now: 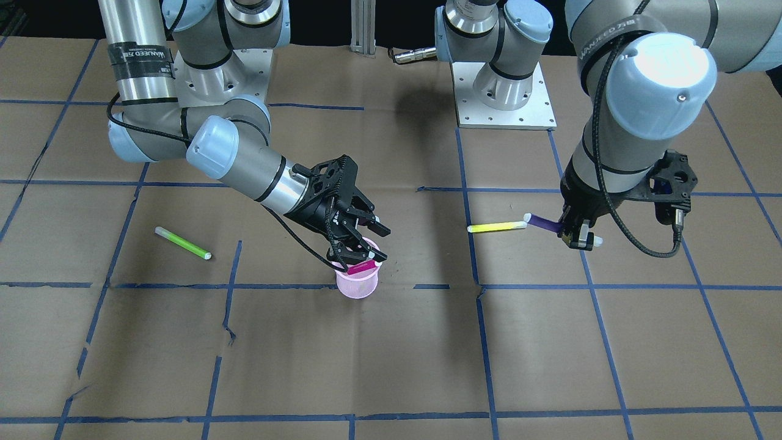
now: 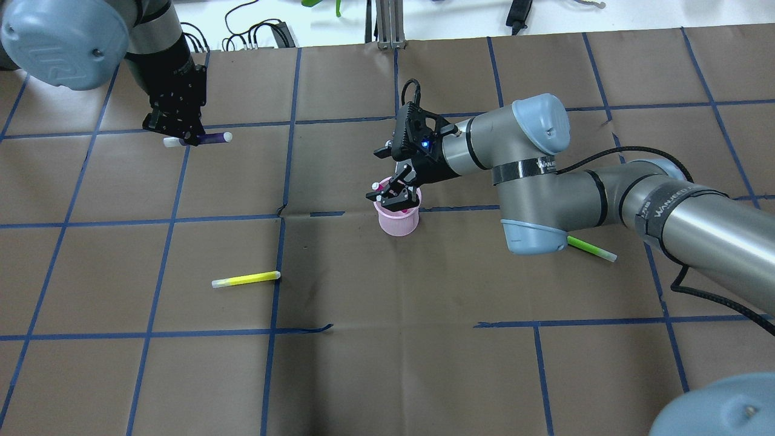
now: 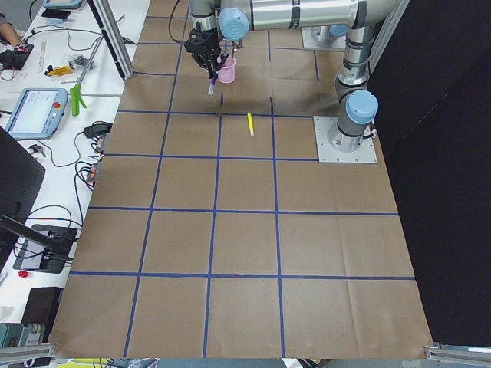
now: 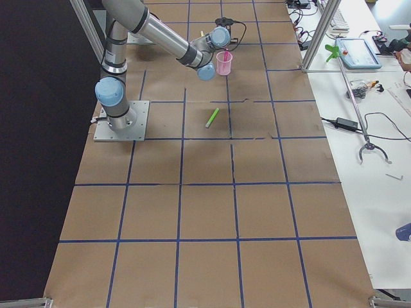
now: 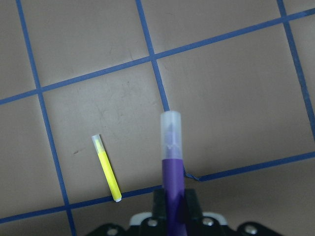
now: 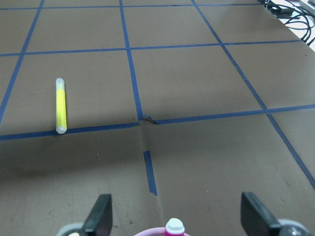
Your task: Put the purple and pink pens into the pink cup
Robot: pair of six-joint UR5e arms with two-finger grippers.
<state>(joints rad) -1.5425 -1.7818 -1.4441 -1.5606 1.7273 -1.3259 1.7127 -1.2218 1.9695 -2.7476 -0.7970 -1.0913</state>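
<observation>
The pink cup (image 1: 357,284) stands upright near the table's middle; it also shows in the overhead view (image 2: 398,219). The pink pen (image 1: 361,266) leans inside it, its white tip (image 6: 174,226) poking above the rim. My right gripper (image 1: 360,247) hangs just over the cup, open, its fingers (image 6: 101,214) wide apart on either side of the pen and not touching it. My left gripper (image 2: 181,139) is shut on the purple pen (image 2: 213,138) and holds it level above the table, far from the cup. The pen's clear cap (image 5: 171,132) points away from the gripper.
A yellow pen (image 2: 245,280) lies on the brown paper between the two arms, just left of the purple pen in the front view (image 1: 496,227). A green pen (image 1: 182,243) lies on the right arm's side, partly under its elbow in the overhead view (image 2: 592,248).
</observation>
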